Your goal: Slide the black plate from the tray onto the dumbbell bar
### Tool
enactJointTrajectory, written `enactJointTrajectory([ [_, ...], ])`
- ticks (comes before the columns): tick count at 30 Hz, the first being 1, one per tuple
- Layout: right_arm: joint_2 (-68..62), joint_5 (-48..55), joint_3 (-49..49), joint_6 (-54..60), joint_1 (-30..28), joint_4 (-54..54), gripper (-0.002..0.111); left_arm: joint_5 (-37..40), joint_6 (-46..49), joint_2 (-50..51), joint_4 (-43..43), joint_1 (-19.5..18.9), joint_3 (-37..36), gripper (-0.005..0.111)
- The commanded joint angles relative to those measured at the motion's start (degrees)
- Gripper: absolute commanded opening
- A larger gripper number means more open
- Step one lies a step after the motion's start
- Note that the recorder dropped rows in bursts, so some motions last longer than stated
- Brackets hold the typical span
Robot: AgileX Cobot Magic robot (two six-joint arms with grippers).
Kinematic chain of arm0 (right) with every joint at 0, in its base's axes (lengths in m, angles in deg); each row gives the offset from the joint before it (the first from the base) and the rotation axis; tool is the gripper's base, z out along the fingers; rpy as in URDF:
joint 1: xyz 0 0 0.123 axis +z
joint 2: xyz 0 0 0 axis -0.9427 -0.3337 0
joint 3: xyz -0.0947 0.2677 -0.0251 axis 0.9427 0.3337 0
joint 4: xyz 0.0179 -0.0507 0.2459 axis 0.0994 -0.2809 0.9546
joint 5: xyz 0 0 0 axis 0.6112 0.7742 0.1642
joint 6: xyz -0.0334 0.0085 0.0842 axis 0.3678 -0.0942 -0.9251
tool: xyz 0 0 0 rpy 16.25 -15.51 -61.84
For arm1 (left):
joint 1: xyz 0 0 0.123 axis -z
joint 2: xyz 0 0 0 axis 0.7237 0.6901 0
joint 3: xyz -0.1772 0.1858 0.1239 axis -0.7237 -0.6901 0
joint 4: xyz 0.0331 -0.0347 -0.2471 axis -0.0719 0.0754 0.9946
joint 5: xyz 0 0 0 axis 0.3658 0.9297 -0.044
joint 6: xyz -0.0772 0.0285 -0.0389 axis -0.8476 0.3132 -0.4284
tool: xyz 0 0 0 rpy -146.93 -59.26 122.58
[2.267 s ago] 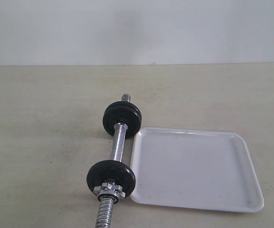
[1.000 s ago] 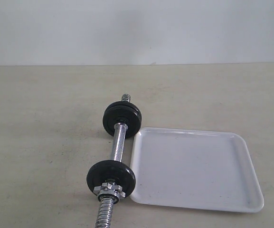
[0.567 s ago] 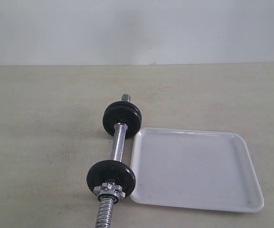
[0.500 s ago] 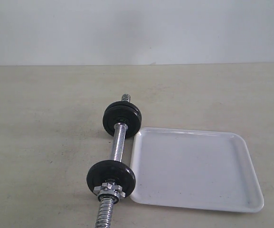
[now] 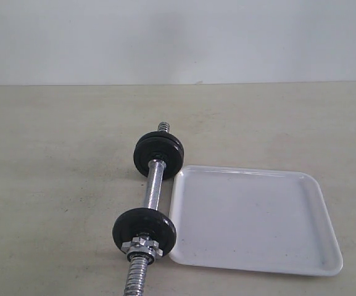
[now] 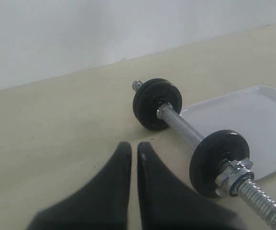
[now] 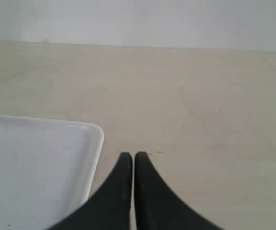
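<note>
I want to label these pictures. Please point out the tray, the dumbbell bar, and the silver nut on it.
tray [image 5: 258, 222]: exterior view, bare white floor.
dumbbell bar [image 5: 154, 185]: exterior view, smooth middle between the black plates.
nut [image 5: 140, 246]: exterior view, silver face against the nearer plate.

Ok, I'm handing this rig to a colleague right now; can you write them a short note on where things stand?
Left gripper: shut, empty, hanging over bare table short of the dumbbell bar.
Right gripper: shut, empty, off the tray's corner.
Tray: white, beside the bar on the right of the exterior view, nothing on it.
Black plates: the near plate sits on the bar behind a silver nut; a far pair of plates sits at the other end.
Done: the plate appears already on the bar.
Left: probably nothing; check that the near plate is seated.
</note>
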Motion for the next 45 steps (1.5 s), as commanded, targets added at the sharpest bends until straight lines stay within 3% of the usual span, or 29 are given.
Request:
enactJointTrajectory([
  [1,0.26,-0.36,-0.05,1.60,-0.02,1.54,0.000,-0.03,-0.14,-0.18,-0.20,0.26,-0.22,0.004],
  [45,0.26,-0.57,-0.05,6.05,-0.02,4.90,0.000,-0.03,-0.14,-0.18,-0.20,0.26,-0.22,0.004],
])
